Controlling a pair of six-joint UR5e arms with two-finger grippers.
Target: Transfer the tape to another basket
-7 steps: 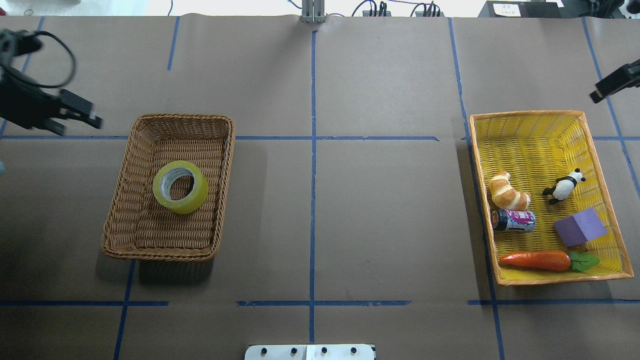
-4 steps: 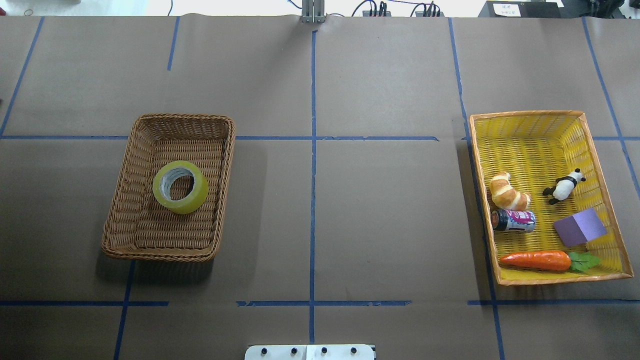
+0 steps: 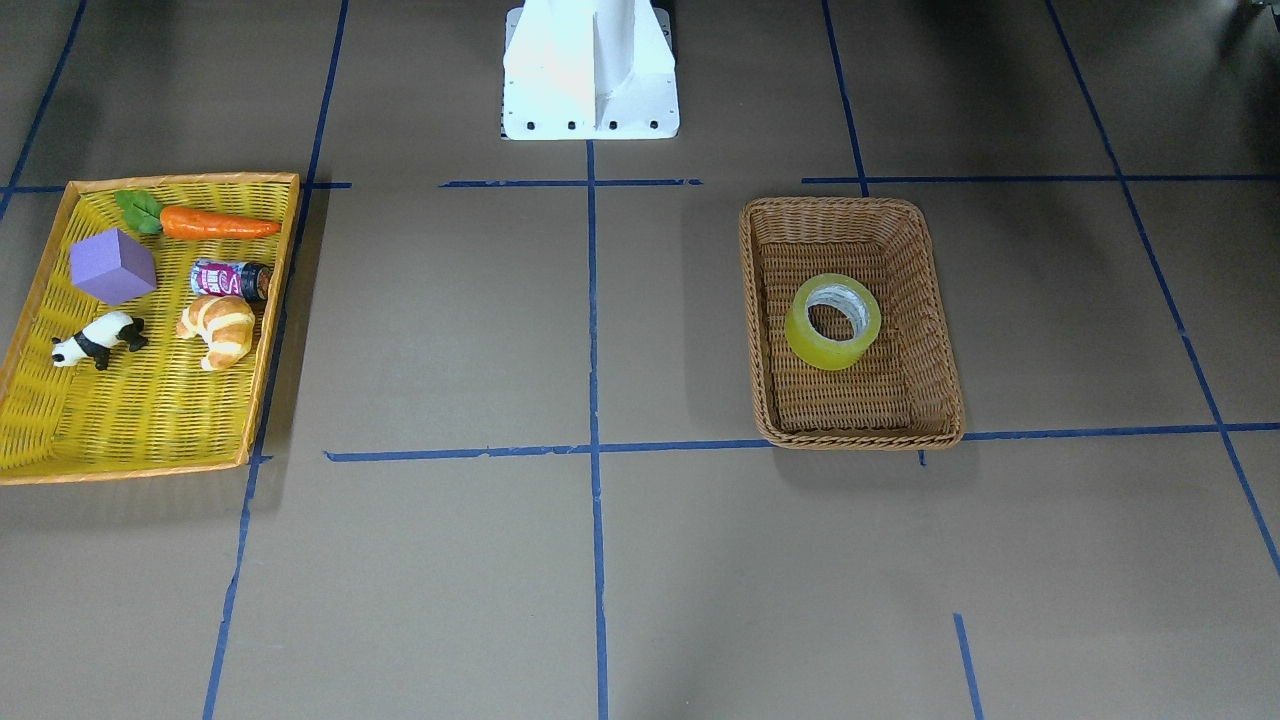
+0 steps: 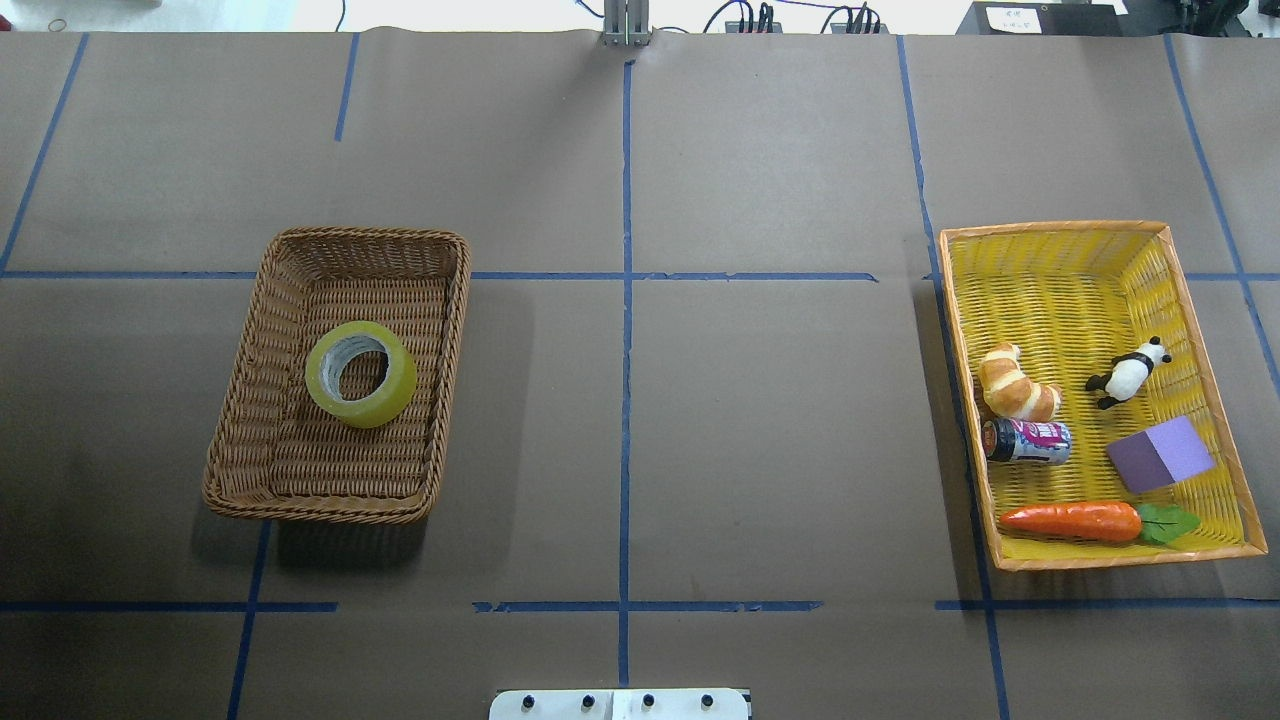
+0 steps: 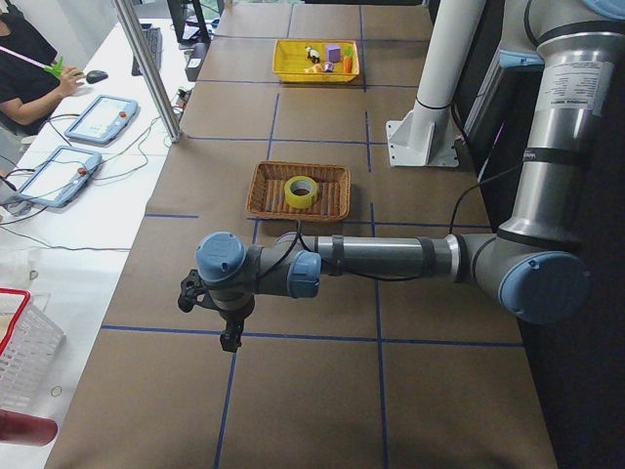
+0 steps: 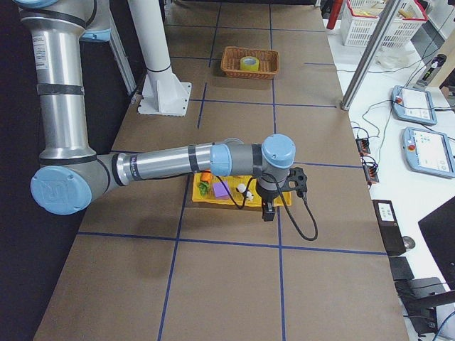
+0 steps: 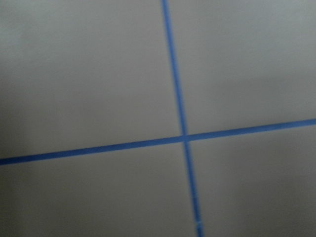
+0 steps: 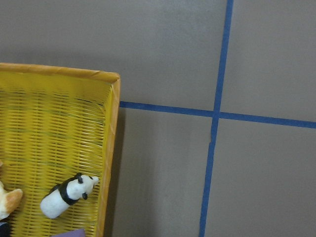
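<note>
While the tape (image 4: 361,373) lies hole-up near the middle of the brown wicker basket (image 4: 365,235), my left gripper (image 5: 229,339) hangs over bare table well apart from it. My right gripper (image 6: 268,212) hangs by a corner of the yellow tray (image 4: 1055,227), and I cannot tell whether either is wide or narrow. I judge the tape delivered, so the risk is a low arm sweep clipping the rim and dragging the basket.

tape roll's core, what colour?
White-grey with faint print, inside the yellow-green tape. It shows best in the overhead view.
</note>
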